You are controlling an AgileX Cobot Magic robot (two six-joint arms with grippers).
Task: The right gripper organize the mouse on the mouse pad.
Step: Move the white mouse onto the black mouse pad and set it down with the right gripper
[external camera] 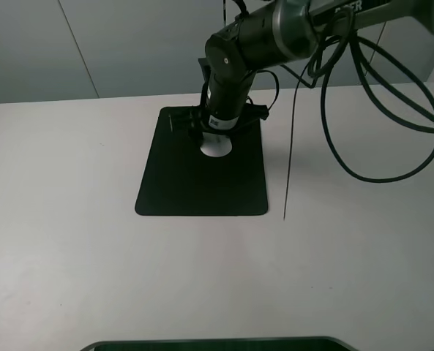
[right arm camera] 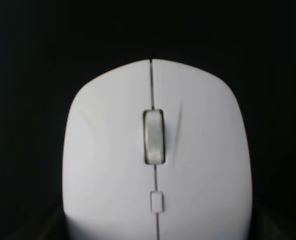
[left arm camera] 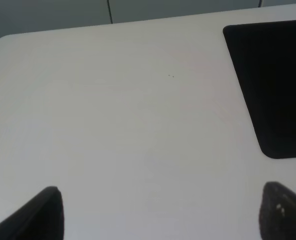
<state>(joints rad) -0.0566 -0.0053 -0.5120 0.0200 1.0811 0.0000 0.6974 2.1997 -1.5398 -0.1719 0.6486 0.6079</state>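
Observation:
The white mouse [external camera: 216, 147] lies on the far part of the black mouse pad [external camera: 195, 186]. My right gripper [external camera: 215, 136] reaches down from the back right and stands right over the mouse, hiding its far half. In the right wrist view the mouse [right arm camera: 155, 160] fills the frame with its grey scroll wheel facing up, the pad [right arm camera: 28, 50] dark around it, and dim fingers [right arm camera: 50, 227] close against its sides. My left gripper [left arm camera: 160, 215] is open above bare table, with a corner of the pad [left arm camera: 272, 85] ahead of it.
The white table [external camera: 70, 219] extends around the pad. A thin black cable [external camera: 290, 146] hangs down just right of the pad, and a loop of cables [external camera: 378, 175] trails from the right arm. A dark edge [external camera: 217, 344] lies at the table's front.

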